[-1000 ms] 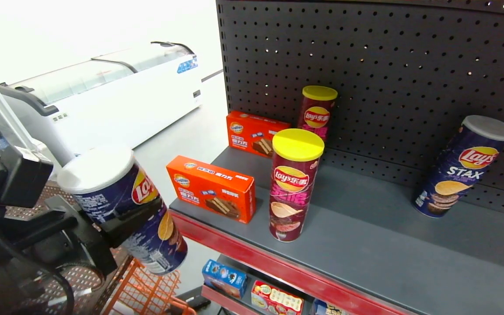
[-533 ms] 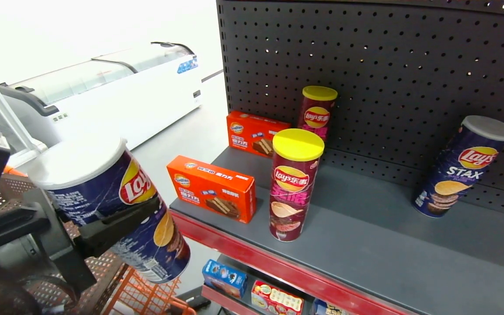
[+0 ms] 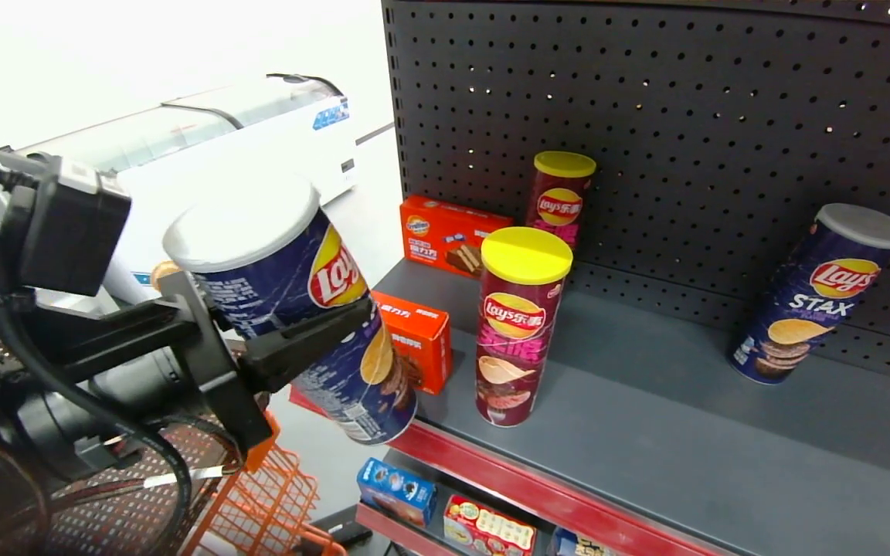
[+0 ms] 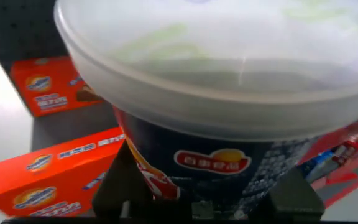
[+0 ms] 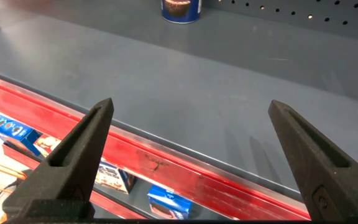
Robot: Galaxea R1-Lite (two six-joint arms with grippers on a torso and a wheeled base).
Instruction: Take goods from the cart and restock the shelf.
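Left gripper (image 3: 302,324) of yours is clamping the blue chip can (image 3: 283,255) around its middle, and the can is hanging tilted just off the shelf's (image 3: 646,417) front left corner, hiding part of the orange box (image 3: 414,340) there. Your right gripper (image 5: 191,104) is hovering over the shelf's front edge, spread wide and gripping nothing.

Round red-and-yellow logo badges mark the near blue chip canister (image 3: 279,289), front maroon canister (image 3: 518,332), rear maroon canister (image 3: 559,202) and leaning blue canister (image 3: 816,301) — the last with white lettering beneath. White characters cross the front orange box (image 3: 422,347) and rear orange box (image 3: 445,232) — too small to spell.
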